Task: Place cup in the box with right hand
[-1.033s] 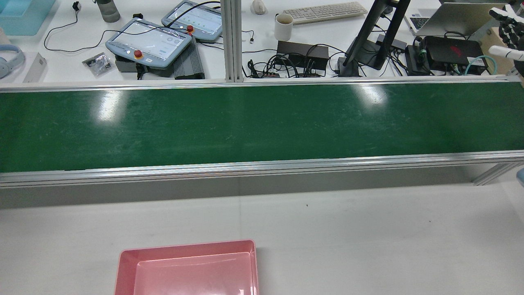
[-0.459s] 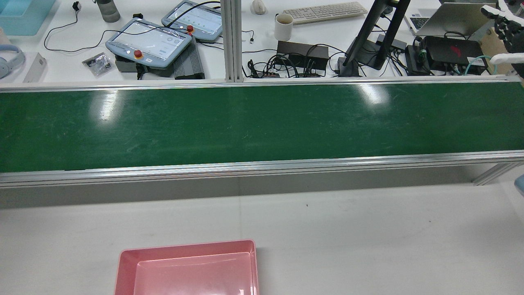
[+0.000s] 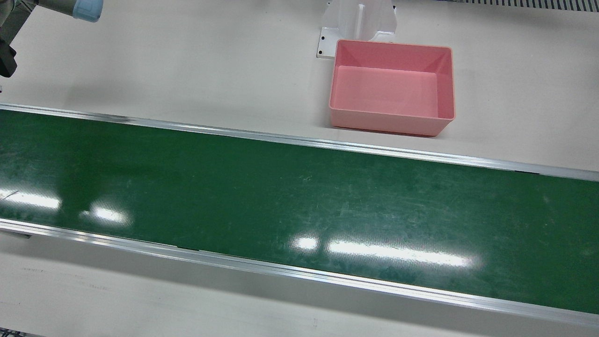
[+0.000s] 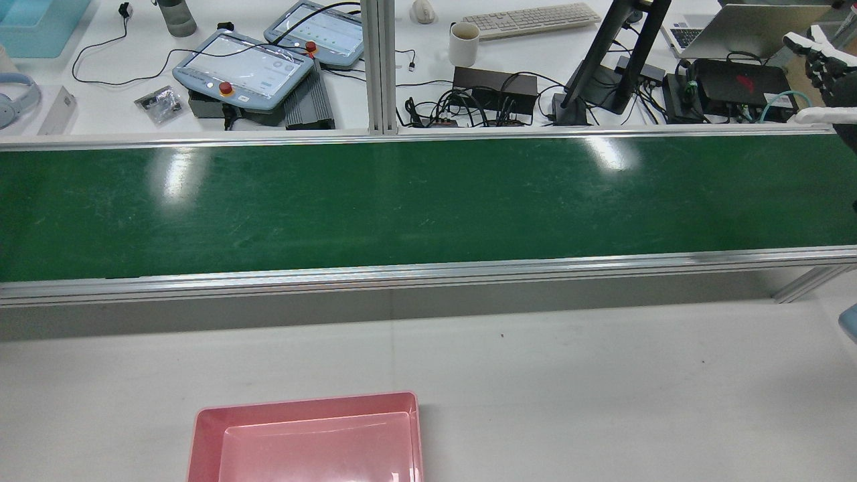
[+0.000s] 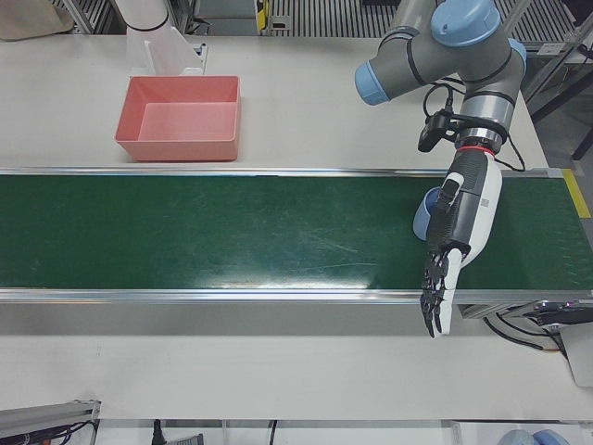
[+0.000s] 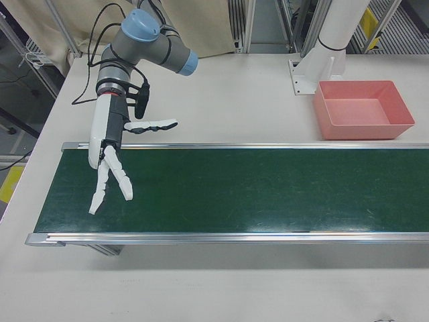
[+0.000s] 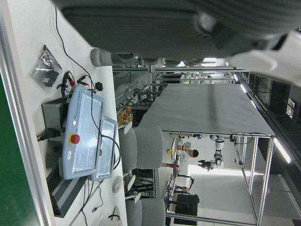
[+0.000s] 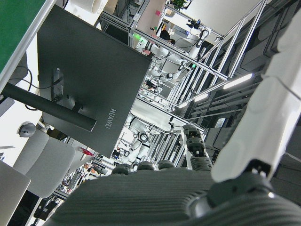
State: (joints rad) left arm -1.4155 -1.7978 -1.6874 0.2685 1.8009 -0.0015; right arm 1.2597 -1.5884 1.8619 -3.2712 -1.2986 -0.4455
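The pink box (image 3: 390, 122) stands empty on the white table beside the green belt (image 3: 281, 196); it also shows as box (image 4: 304, 404), box (image 5: 176, 148) and box (image 6: 362, 127). My right hand (image 6: 110, 168) hangs open over the belt's end, fingers spread and roughly level, far from the box. In the rear view the right hand (image 4: 820, 67) sits at the upper right edge. My left hand (image 5: 459, 241) hangs open over the opposite end of the belt. A light blue round thing (image 5: 426, 211), possibly the cup, sits on the belt and is partly hidden behind the left hand.
Aluminium rails (image 4: 402, 274) border the belt. Beyond it a desk carries two teach pendants (image 4: 241, 67), a white mug (image 4: 463, 43), a monitor stand (image 4: 616, 60), a keyboard and cables. A white arm pedestal (image 3: 358, 21) stands right behind the box.
In the rear view my right hand has drifted left and lower, toward the belt's far edge. The box has not moved.
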